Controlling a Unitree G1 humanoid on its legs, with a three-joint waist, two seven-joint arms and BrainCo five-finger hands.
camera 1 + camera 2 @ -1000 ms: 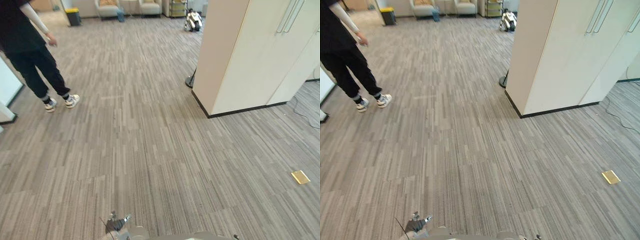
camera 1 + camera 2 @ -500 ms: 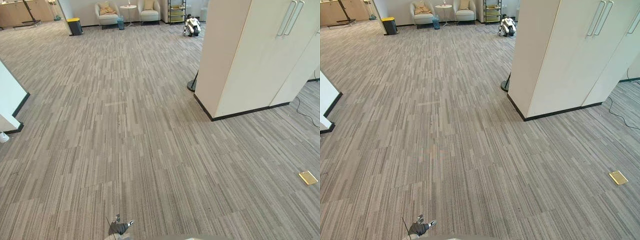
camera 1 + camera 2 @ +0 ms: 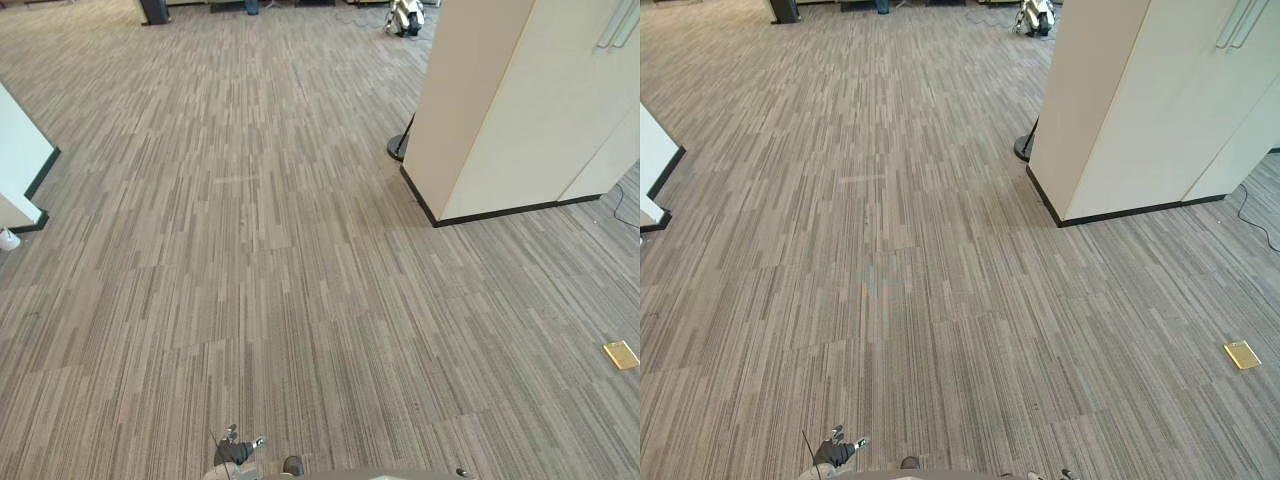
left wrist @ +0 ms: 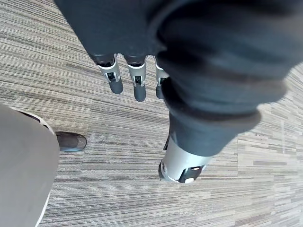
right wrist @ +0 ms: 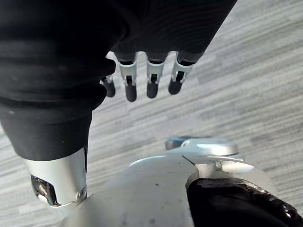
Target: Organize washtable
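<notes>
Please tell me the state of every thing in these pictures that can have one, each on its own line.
left robot hand: open, fingers straight, holding nothing.
right robot hand: open, fingers straight, holding nothing.
white cupboard: doors shut.
brass floor plate: lying flat on the carpet.

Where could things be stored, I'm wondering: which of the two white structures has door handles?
The tall white cabinet on the robot's right: long handles show on its front. The white partition on the left is plain.
</notes>
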